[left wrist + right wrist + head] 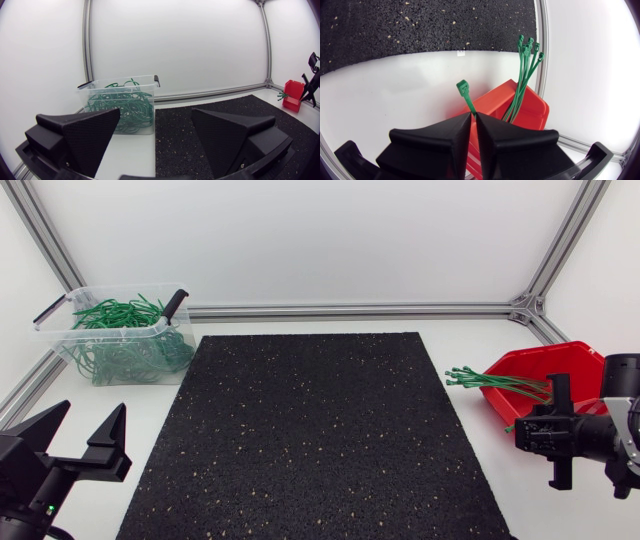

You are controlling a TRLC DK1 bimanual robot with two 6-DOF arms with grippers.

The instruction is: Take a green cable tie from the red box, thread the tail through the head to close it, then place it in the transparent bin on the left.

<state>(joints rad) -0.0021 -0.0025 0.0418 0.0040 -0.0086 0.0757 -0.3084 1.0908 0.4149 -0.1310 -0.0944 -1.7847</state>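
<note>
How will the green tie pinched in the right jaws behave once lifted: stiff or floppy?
Probably semi-stiff: the cable tie juts straight from the right jaws without drooping. Likely light and springy, as the other ties overhang the red box unsupported. Its thin strap may pivot in the grip.

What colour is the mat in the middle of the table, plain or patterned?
The mat is black with small pale speckles; clearest in the head view.
</note>
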